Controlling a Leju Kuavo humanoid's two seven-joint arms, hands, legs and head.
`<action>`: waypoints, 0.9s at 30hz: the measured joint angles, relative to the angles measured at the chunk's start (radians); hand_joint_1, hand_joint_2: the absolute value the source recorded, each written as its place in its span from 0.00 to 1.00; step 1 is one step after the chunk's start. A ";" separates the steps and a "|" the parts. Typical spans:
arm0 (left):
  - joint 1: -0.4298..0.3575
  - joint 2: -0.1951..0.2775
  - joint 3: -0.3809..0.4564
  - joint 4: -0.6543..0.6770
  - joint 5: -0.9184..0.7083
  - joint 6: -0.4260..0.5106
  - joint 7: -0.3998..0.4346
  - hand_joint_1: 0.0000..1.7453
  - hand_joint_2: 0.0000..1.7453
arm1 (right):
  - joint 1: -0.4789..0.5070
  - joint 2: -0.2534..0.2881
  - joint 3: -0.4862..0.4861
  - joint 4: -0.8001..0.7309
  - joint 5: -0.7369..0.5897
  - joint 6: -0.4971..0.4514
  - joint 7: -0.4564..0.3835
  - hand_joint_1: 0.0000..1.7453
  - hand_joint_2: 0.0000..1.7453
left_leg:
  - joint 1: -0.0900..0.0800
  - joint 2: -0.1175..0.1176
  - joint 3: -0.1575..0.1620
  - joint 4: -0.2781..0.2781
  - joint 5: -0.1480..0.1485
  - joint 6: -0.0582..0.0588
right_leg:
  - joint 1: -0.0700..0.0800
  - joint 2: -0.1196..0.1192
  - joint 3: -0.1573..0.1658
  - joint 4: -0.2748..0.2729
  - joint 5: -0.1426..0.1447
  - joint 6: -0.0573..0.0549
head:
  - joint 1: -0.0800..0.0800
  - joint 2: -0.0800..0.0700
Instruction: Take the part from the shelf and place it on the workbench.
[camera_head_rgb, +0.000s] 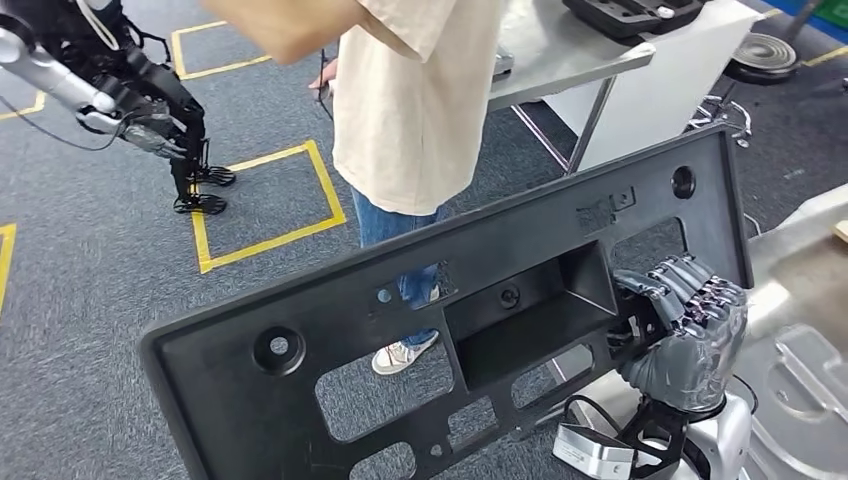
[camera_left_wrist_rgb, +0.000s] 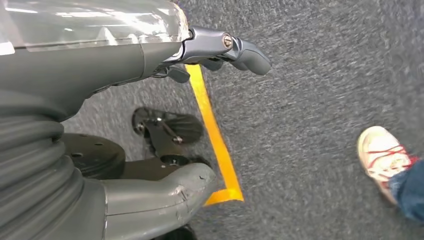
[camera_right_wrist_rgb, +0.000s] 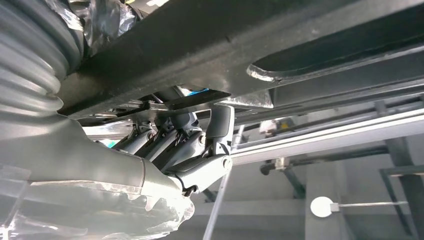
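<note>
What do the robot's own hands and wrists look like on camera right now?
The right hand has dark grey segmented fingers and a paler grey palm under clear plastic wrap, on a silver wrist with black cables. The left hand shows a grey ribbed cover, thick scuffed grey thumb and blue-grey screwed finger.

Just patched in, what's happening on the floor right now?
The robot's right hand grips a large black plastic part at one end, holding it up tilted in front of the body. The left hand hangs over the grey carpet, holding nothing. A person in a beige shirt stands just past the part, beside a metal workbench. The part has not been set down yet.
</note>
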 joint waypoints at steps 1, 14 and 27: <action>0.000 -0.001 0.000 0.000 0.000 0.002 0.002 0.00 1.00 | 0.003 0.000 0.000 -0.001 0.000 0.000 0.000 1.00 1.00 | 0.001 0.011 0.004 -0.009 0.005 0.003 | -0.001 0.009 -0.002 -0.004 0.004 0.007 | 0.000 0.000; 0.000 -0.005 0.007 0.000 0.016 0.016 0.022 0.00 1.00 | 0.011 -0.010 -0.025 0.005 -0.002 0.000 0.018 1.00 1.00 | 0.011 0.173 0.013 -0.013 -0.004 -0.023 | -0.012 -0.183 0.021 -0.004 -0.019 0.041 | 0.002 0.000; 0.002 -0.006 0.013 0.000 -0.001 0.036 -0.016 0.00 1.00 | 0.006 -0.025 -0.115 0.032 -0.008 0.007 0.065 1.00 1.00 | 0.021 0.041 -0.044 0.121 -0.046 -0.036 | -0.011 -0.046 0.006 0.002 -0.007 -0.001 | 0.002 0.000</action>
